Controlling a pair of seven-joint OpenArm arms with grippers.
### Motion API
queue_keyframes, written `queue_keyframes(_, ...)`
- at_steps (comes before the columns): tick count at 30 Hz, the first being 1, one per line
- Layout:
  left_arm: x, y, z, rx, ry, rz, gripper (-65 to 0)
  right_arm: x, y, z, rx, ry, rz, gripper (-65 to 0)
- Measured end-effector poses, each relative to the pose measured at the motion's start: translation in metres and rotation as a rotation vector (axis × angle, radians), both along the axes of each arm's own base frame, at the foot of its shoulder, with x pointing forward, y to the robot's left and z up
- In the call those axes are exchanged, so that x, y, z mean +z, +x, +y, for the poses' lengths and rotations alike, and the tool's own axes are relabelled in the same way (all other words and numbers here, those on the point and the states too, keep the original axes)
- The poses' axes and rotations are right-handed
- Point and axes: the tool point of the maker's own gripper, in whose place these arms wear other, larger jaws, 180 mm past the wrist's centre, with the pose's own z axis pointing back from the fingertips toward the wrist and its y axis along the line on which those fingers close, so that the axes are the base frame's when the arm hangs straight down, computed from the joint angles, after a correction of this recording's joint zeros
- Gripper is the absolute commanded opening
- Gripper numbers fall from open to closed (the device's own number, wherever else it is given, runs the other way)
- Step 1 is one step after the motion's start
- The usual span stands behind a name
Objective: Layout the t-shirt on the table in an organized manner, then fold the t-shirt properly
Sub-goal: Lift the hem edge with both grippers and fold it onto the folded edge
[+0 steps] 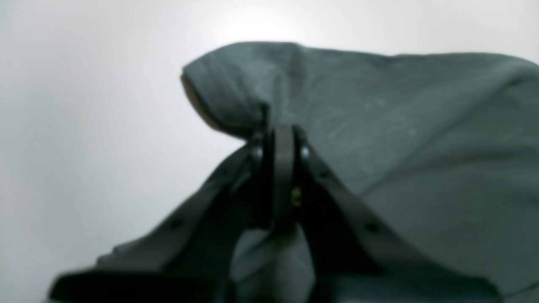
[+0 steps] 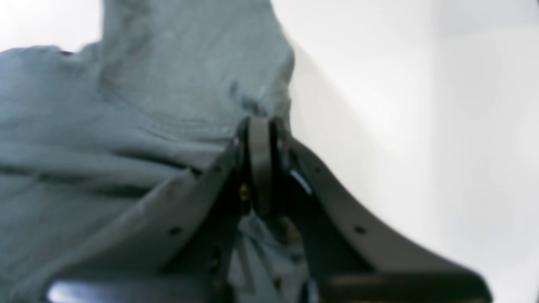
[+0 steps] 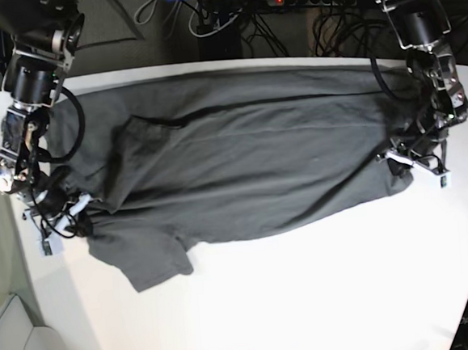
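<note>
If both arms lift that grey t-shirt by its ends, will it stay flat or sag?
The t-shirt will probably sag in the middle: it already lies creased and draped on the table. It looks light and limp, bunching where the left gripper and the right gripper pinch it. It seems unlikely to slip while both are shut on it.

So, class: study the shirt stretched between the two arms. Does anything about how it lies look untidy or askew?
Yes. The t-shirt is not flat on the table: a sleeve juts out crookedly at the near edge, and a long crease runs across the body. The left gripper and right gripper pinch bunched cloth at opposite ends.
</note>
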Motion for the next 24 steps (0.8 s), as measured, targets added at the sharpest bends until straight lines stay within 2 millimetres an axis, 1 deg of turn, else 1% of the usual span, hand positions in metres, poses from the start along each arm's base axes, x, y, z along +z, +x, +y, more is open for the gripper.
queue_keyframes(2, 0.011, 0.004, -0.001, -0.003, -0.008, -0.025, -63.8, 0.008, -0.003, -0.001, 0.004, -0.018, -0.025, -65.0)
queue_keyframes(3, 0.016, 0.005, 0.002, 0.002, -0.01, -0.033, -63.8, 0.012, -0.005, -0.001, 0.004, -0.026, -0.035, -65.0)
queue_keyframes(5, 0.021, 0.003, 0.012, 0.032, -0.015, -0.034, -63.8, 0.015, -0.008, -0.002, 0.008, -0.04, -0.046, -65.0)
queue_keyframes(7, 0.023, -0.004, 0.022, 0.054, -0.011, -0.008, -63.8, 0.016, -0.011, -0.004, 0.008, -0.052, -0.045, -65.0)
queue_keyframes(9, 0.029, -0.006, 0.028, 0.065, -0.005, -0.008, -63.9, 0.021, -0.015, -0.009, -0.007, -0.052, -0.061, -65.0)
queue_keyframes(10, 0.032, -0.007, 0.03, 0.068, -0.002, -0.007, -63.9, 0.022, -0.017, -0.015, -0.024, -0.054, -0.066, -65.0)
queue_keyframes(12, 0.039, -0.007, 0.032, 0.065, 0.003, -0.01, -63.9, 0.018, -0.024, -0.024, -0.044, -0.061, -0.046, -65.0)
queue_keyframes(14, 0.042, -0.009, 0.033, 0.06, 0.007, -0.001, -63.9, 0.009, -0.033, -0.029, -0.055, -0.065, -0.009, -65.0)
queue_keyframes(16, 0.042, -0.014, 0.035, 0.063, 0.003, 0.018, -63.9, 0.003, -0.045, -0.031, -0.06, -0.081, 0.023, -65.0)
queue_keyframes(21, 0.037, -0.032, 0.037, 0.055, 0.02, 0.08, -63.9, 0.01, -0.068, -0.027, -0.041, -0.13, 0.007, -65.0)
queue_keyframes(24, 0.034, -0.042, 0.034, 0.04, 0.027, 0.112, -63.9, 0.006, -0.082, -0.022, -0.036, -0.143, 0.022, -65.0)
